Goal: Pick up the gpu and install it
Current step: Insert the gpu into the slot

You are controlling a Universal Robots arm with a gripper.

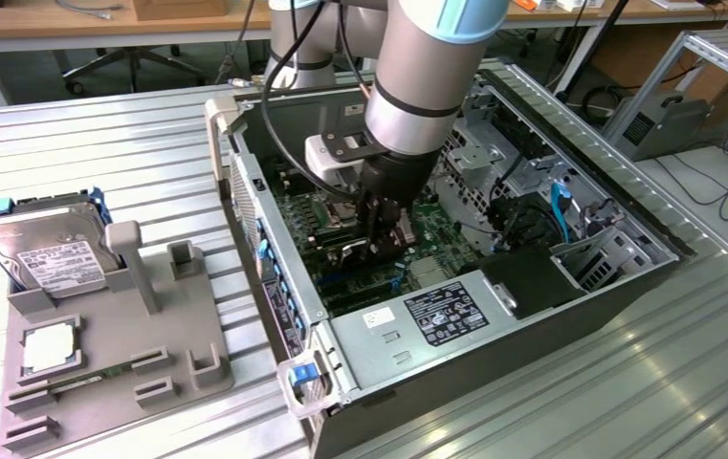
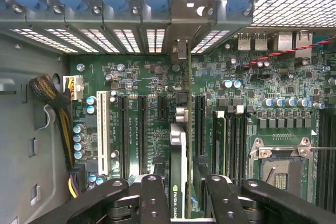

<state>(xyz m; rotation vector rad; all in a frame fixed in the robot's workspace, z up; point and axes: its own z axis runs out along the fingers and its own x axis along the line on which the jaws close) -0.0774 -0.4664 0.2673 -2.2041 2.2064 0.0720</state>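
Note:
The gpu shows edge-on in the wrist view as a thin black card with a silvery edge and a green logo. It stands upright over the green motherboard, between two long black slots, with its far end pointing at the rear bracket openings. My gripper is shut on it, one black finger on each face. In the exterior view my gripper reaches down into the open computer case, with the gpu low over the board. Whether the card sits in a slot I cannot tell.
A grey fixture in the exterior view's left holds a silver hard drive, a square chip and a memory stick. The power supply, drive cages and a blue cable crowd the case. A white slot and the CPU socket flank the card.

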